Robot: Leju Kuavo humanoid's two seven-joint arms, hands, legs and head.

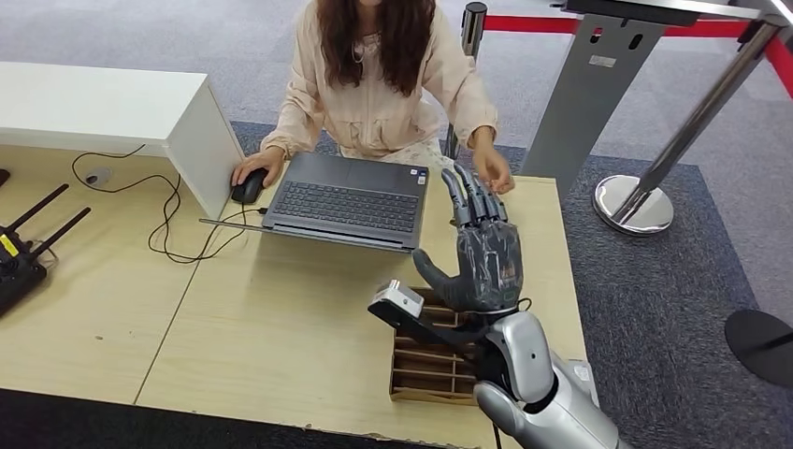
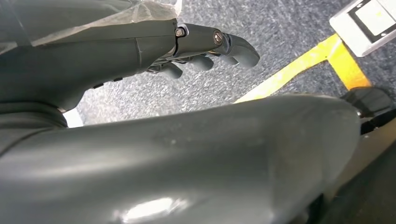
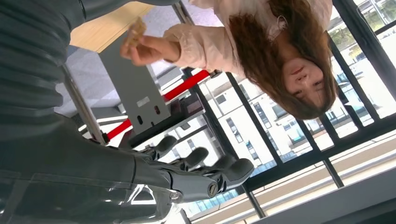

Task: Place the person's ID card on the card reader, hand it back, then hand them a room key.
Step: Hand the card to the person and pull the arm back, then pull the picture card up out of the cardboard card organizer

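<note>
- The robot's grey right hand (image 1: 483,253) is raised over the pale wooden desk (image 1: 281,327), fingers spread and straight, holding nothing. It reaches toward the person in the cream blouse (image 1: 374,84).
- The person's hand (image 3: 144,46) pinches a small gold-wrapped packet. It looks like the end of a handover: the person has the packet.
- Next, the hand must draw back, open and empty.
- The left hand (image 2: 205,46) hangs over grey carpet (image 2: 280,28), fingers a little curled, holding nothing.
- I cannot tell where the card reader or room key is.
- A grey laptop (image 1: 346,201) and a brown slotted cardboard tray (image 1: 425,360) sit on the desk.
</note>
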